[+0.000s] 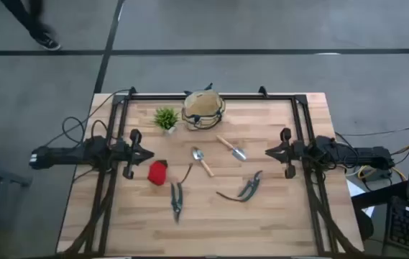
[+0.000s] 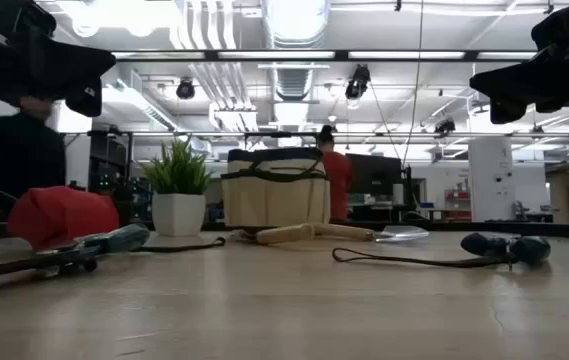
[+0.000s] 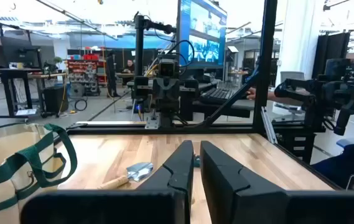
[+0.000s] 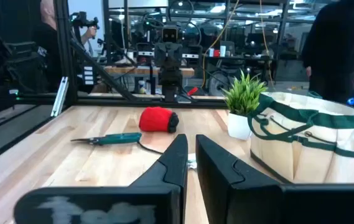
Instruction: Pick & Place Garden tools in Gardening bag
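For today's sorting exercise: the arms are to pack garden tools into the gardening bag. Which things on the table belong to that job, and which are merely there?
Belong to the job:
gardening bag
two wooden-handled trowels
two pruning shears
red item
left gripper and right gripper, both shut, empty, at the table's sides

Merely there:
potted plant

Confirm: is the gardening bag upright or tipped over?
Upright. The gardening bag stands at the table's far edge with its mouth facing up in the high view; the low view shows it standing square on its base beside the potted plant.
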Action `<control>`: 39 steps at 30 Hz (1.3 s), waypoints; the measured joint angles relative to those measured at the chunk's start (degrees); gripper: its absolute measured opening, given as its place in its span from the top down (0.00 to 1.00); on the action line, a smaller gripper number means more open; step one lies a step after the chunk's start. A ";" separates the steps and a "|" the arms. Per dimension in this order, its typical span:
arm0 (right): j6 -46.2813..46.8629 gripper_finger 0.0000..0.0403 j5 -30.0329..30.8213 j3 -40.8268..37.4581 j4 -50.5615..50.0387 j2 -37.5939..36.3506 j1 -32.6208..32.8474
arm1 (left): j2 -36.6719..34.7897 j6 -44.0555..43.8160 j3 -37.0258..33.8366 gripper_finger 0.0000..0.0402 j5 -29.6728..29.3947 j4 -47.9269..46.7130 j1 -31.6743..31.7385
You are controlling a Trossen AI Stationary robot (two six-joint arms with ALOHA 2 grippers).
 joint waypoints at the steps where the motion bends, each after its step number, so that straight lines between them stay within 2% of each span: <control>1: 0.05 0.93 0.02 0.00 -0.01 0.06 0.00 | 0.00 0.00 0.00 0.91 0.00 0.00 0.00; 32: -0.05 0.93 0.00 0.00 -0.01 0.05 0.00 | 0.00 0.00 -0.02 0.91 0.02 0.04 -0.01; 39: -12.58 0.93 2.96 0.00 0.06 0.05 -0.13 | 0.00 0.00 -0.02 0.91 0.04 0.04 -0.01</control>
